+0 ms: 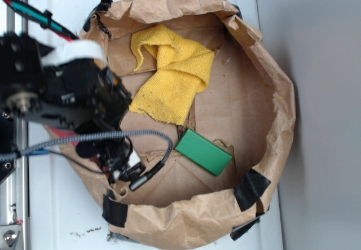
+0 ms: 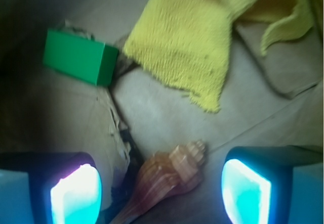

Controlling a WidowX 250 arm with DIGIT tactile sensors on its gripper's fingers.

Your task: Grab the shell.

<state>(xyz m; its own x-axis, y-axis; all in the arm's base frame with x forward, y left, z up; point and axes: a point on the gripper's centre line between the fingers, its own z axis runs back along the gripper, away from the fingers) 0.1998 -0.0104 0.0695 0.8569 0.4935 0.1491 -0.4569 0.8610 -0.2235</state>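
In the wrist view the orange-brown spiral shell [image 2: 164, 178] lies on the brown paper floor between my two fingers, its pale spire pointing up-right and its tail running down-left. My gripper [image 2: 161, 191] is open, with a gap on each side of the shell; the glowing left pad [image 2: 76, 193] and right pad [image 2: 245, 191] do not touch it. In the exterior view the gripper [image 1: 121, 162] hangs low at the left inside the paper bag [image 1: 282, 92], and the arm hides the shell there.
A green rectangular block [image 1: 203, 152] [image 2: 81, 56] lies on the bag floor. A crumpled yellow cloth [image 1: 172, 72] [image 2: 197, 42] lies beyond it. The bag's rolled paper walls ring the work area, with black tape [image 1: 251, 188] patches on the rim.
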